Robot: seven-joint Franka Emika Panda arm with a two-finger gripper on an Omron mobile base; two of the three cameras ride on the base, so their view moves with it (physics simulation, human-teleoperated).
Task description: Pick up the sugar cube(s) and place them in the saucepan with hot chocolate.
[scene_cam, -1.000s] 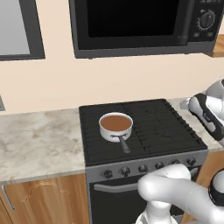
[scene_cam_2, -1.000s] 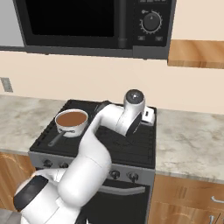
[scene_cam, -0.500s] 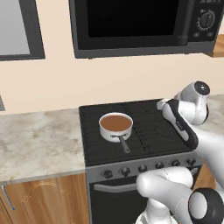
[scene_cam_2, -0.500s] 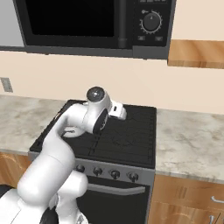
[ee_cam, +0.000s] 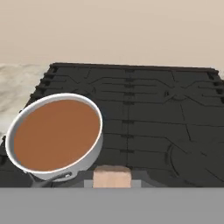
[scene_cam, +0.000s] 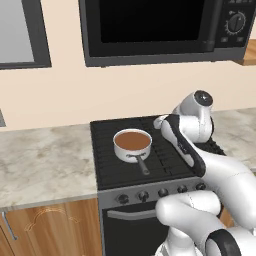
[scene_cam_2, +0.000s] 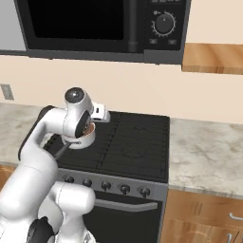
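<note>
Carrying a pale sugar cube [ee_cam: 112, 176] pinched at its tips, the hand [scene_cam: 161, 121] hangs above the stovetop [ee_cam: 175, 113], the saucepan of hot chocolate [ee_cam: 57, 133] sitting toward the front-left corner, just left of the cube.

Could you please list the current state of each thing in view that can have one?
Small round silver-grey metal saucepan: upright on the stove, filled with brown liquid, no lid.
Pale tan sugar cube: at the gripper, above the grate beside the saucepan, not yet in it.
Black gas stovetop: no flame visible.
Black microwave: door closed.
</note>
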